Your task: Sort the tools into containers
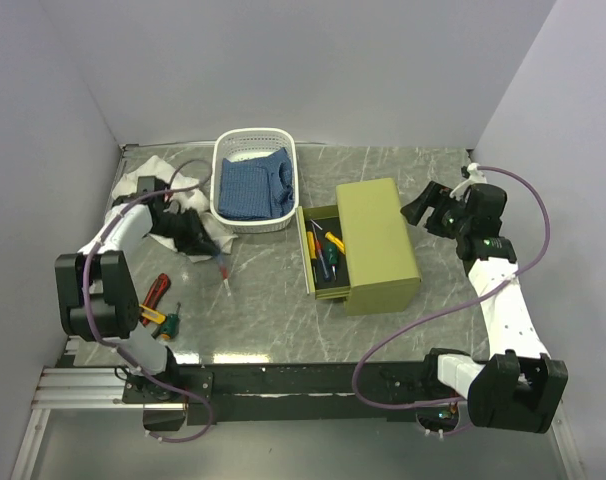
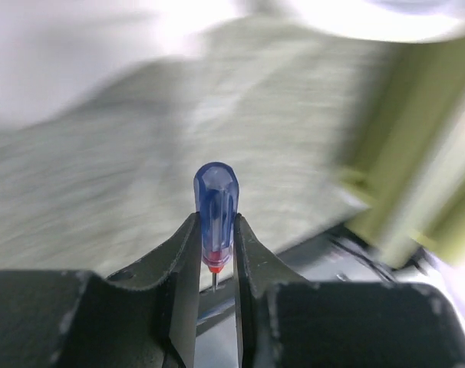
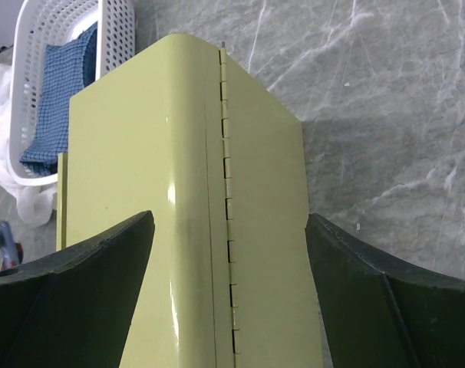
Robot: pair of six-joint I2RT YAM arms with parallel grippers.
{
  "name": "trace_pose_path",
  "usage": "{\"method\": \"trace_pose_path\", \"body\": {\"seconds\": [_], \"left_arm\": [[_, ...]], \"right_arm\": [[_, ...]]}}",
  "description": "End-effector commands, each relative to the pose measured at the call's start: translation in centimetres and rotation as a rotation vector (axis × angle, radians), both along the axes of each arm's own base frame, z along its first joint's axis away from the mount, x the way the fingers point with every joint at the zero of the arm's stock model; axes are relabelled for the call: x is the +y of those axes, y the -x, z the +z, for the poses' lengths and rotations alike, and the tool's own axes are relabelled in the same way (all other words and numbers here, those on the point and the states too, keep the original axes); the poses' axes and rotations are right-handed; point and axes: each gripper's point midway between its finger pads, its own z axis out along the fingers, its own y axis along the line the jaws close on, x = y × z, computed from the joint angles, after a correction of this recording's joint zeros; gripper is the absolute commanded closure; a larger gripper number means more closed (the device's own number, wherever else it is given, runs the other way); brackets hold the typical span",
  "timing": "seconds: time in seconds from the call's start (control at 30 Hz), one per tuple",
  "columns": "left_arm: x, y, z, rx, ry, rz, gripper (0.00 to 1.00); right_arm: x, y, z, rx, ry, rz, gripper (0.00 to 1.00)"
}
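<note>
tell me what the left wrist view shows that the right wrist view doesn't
Only the left wrist view: the left tool shut on a blue-handled screwdriver, seen close up with the handle sticking out in front. Only the right wrist view: the open right tool facing the olive-green chest, the hinge along the chest, and the white basket with blue fabric. Both: the grey marbled table. The chest also shows, blurred, at the right edge of the left wrist view.
</note>
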Motion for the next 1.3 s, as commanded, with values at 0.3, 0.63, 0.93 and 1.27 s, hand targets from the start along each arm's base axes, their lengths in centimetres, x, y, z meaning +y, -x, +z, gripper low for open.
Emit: {"method": "trace_pose_path", "body": {"seconds": [0.3,0.63,0.93,1.27], "left_arm": [[-18.2,-5.6,17.8,-0.437,0.6,-0.395,0.99],[-24.4,-5.5,15.9,-0.344,0.656,-0.403,0.99],[-25.2,-5.4,15.6,-0.38,0.595,-0.477,0.38],[-5.9,-1.3,10.8,-0.499,-0.285,-0.721,0.3]], "right_arm": [[0.1,0.8,5.9,-0.128,0.181,0.154,0.06],[-0.2,2.3,6.9,-0.063,0.197,0.146,0.0],[0.1,1.8,7.0,-0.082,0.153,0.135,0.0],[0.4,2.4,6.4,-0.107,0.172,0.162,0.0]]}}
